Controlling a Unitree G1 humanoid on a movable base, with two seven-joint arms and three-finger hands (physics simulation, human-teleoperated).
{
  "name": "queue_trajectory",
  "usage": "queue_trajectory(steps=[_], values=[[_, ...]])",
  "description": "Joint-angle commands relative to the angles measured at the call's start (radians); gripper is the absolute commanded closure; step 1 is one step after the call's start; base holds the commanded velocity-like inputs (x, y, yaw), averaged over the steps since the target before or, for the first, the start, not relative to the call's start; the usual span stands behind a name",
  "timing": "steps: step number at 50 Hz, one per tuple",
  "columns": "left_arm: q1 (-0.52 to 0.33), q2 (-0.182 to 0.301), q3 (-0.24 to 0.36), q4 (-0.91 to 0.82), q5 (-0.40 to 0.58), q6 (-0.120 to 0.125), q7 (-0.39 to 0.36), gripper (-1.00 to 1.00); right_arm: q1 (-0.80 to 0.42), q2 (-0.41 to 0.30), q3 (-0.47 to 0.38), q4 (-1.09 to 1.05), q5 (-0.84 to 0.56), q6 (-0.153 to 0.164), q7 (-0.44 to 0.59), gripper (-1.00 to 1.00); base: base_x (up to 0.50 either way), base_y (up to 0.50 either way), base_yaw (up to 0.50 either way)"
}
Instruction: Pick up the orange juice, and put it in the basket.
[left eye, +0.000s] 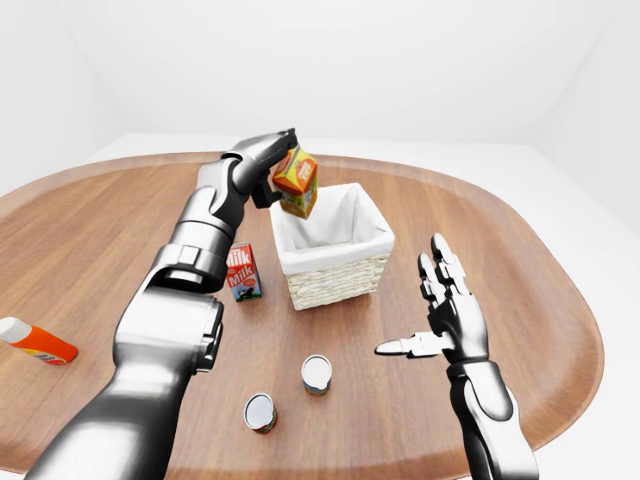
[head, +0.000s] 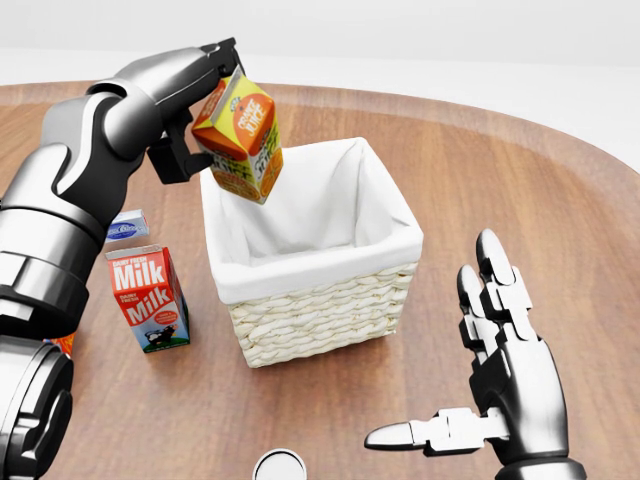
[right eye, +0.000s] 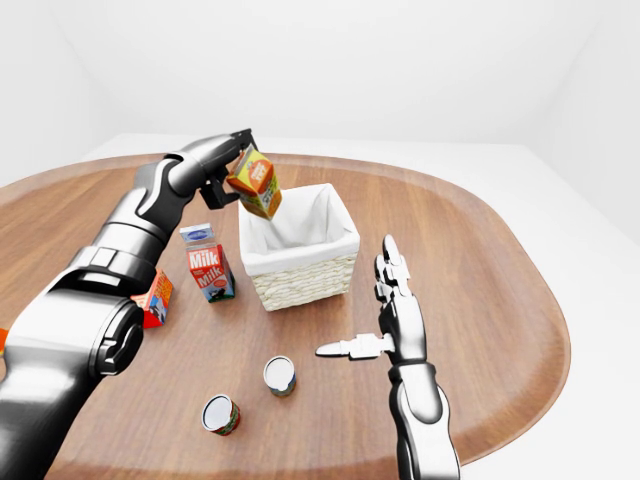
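The left hand (head: 195, 110) grips the orange juice carton (head: 240, 137), holding it tilted in the air above the top-left corner of the white-lined wicker basket (head: 320, 300) in the head view. The right hand (head: 500, 385) hovers over the wooden worktop (head: 520, 190) to the basket's lower right, fingers spread wide and empty. A red milk carton (head: 148, 297) stands just left of the basket.

Orange juice carton (head: 241, 141); white-lined basket (head: 310, 260)
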Motion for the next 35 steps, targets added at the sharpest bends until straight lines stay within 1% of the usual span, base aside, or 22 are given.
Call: queue_trajectory(steps=[1, 6, 12, 17, 20, 23, 25, 30, 35], values=[[-0.023, -0.001, 0.02, 0.025, 0.062, 0.0, 0.092, 1.0, 0.002, 0.0, 0.0, -0.005, 0.001, 0.002, 0.001, -1.0, 0.0, 0.0, 0.0], [-0.024, -0.009, 0.021, 0.028, 0.064, 0.0, 0.088, 1.0, 0.001, -0.001, 0.001, -0.01, 0.001, 0.005, 0.001, -1.0, 0.0, 0.0, 0.0], [-0.026, -0.02, 0.023, 0.027, 0.053, 0.0, 0.084, 1.0, -0.001, 0.0, 0.001, 0.002, 0.001, -0.002, 0.003, -1.0, 0.0, 0.0, 0.0], [-0.018, -0.034, 0.021, 0.021, 0.05, 0.0, 0.087, 1.0, 0.005, -0.001, -0.001, -0.015, 0.005, 0.008, 0.005, -1.0, 0.0, 0.0, 0.0], [-0.015, -0.044, 0.022, 0.02, 0.035, 0.0, 0.082, 1.0, 0.01, 0.001, 0.004, -0.002, -0.003, -0.008, 0.002, -1.0, 0.0, 0.0, 0.0], [-0.012, -0.049, 0.024, 0.01, 0.021, 0.0, 0.067, 1.0, 0.012, 0.001, 0.007, -0.015, -0.002, 0.002, 0.001, -1.0, 0.0, 0.0, 0.0], [-0.013, -0.051, 0.025, 0.01, 0.01, 0.0, 0.062, 1.0, 0.009, 0.001, 0.005, -0.008, -0.001, -0.002, 0.001, -1.0, 0.0, 0.0, 0.0], [-0.007, -0.057, 0.019, 0.01, 0.014, 0.0, 0.074, 1.0, 0.015, 0.001, 0.008, -0.004, -0.001, -0.008, 0.001, -1.0, 0.0, 0.0, 0.0], [-0.011, -0.061, 0.013, 0.029, 0.033, 0.0, 0.104, 1.0, 0.012, 0.001, 0.009, 0.007, -0.001, -0.015, 0.0, -1.0, 0.0, 0.0, 0.0]])
